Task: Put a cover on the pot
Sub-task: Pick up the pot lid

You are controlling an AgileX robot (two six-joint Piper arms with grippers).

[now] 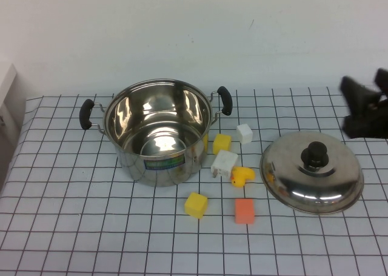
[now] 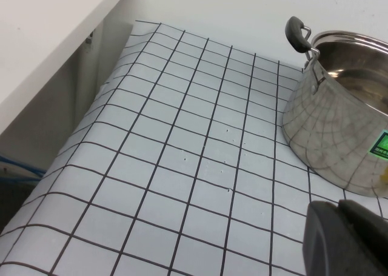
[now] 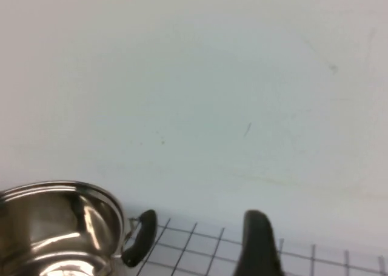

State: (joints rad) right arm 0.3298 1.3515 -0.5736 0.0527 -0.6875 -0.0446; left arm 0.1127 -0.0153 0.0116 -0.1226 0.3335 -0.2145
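Looking down from the high view: pot [image 1: 159, 132] standing open and uncovered left of table centre on the gridded cloth [image 1: 66, 227], blue-green label facing forward. Lid [image 1: 312, 171] lying knob-up well to the right, apart from the pot. Between them, scattered: two yellow blocks [image 1: 196, 204], two white blocks [image 1: 224, 164], an orange block [image 1: 244, 210], a yellow duck [image 1: 242, 176]. Right gripper [image 1: 365, 97] raised near the right edge, behind the lid, fingers spread apart, holding nothing.

Left wrist view: left gripper [image 2: 345, 239] showing only as a dark corner above the cloth, near the pot's wall; open or closed cannot tell.

Right wrist view: pot rim and one black handle [image 3: 139, 237] low against the white wall [image 3: 194, 76]; one dark fingertip [image 3: 257, 239] visible.
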